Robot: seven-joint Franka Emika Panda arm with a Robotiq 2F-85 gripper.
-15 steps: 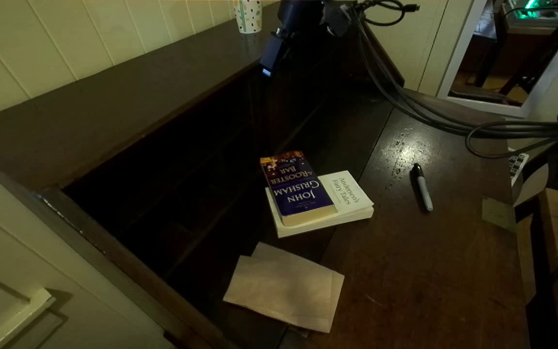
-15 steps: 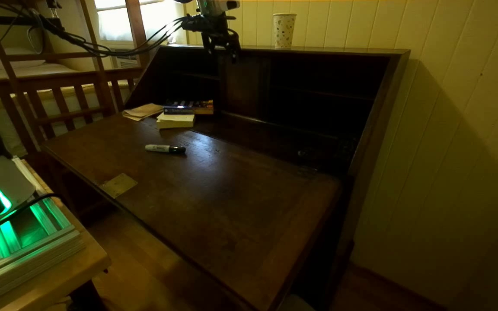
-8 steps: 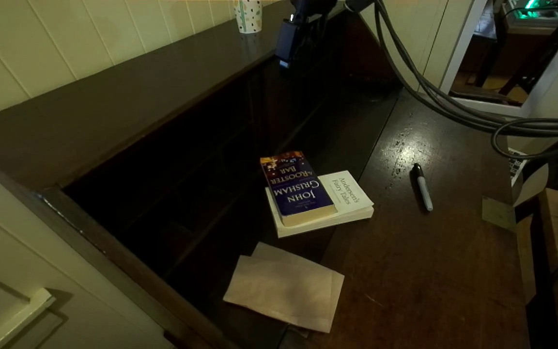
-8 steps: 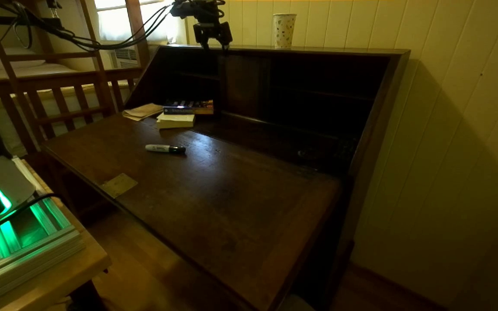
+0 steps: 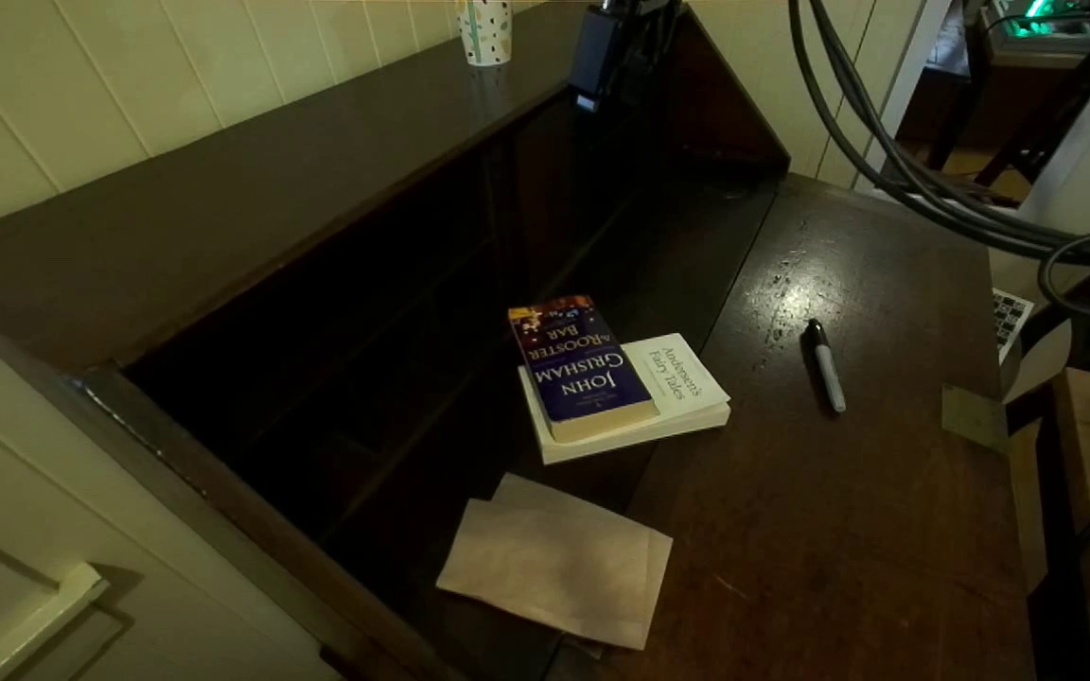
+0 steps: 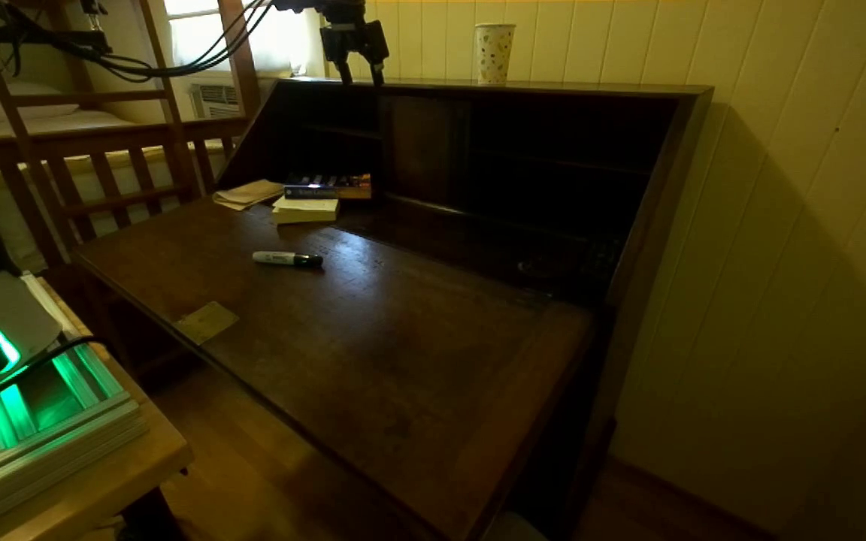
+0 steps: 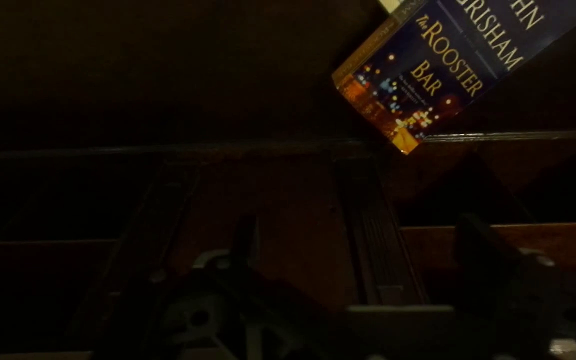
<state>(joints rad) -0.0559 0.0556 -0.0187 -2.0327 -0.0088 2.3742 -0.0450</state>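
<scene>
Grisham paperback [image 7: 433, 65], flat and skewed on top of white Andersen book [image 5: 682, 376], near the cubbies [image 6: 568, 131]. Gripper [image 6: 362, 79] up by the top edge of the desk [image 6: 403, 338], well above book level, spread and holding nothing. Over the last second: up in frame and toward the robot base [image 6: 23, 323] in both exterior views, no shift in either book. Reads as extra clearance, nothing picked up.

Surface: dark wood, glossy, worn. Brown papers [image 5: 554, 558] just beside the books, grey marker [image 6: 279, 258] with black cap well apart from gripper, dull inset plate [image 6: 207, 323] at front edge. Inside of cubbies mostly too dark to read. Speckled cup [image 6: 495, 54] upright on upper ledge [image 5: 252, 189].

Room: wooden bench [image 6: 158, 443] under the base, cream panelled wall [image 6: 764, 413] behind, bed rail [image 6: 125, 137] and bright window [image 6: 200, 41] farthest.
</scene>
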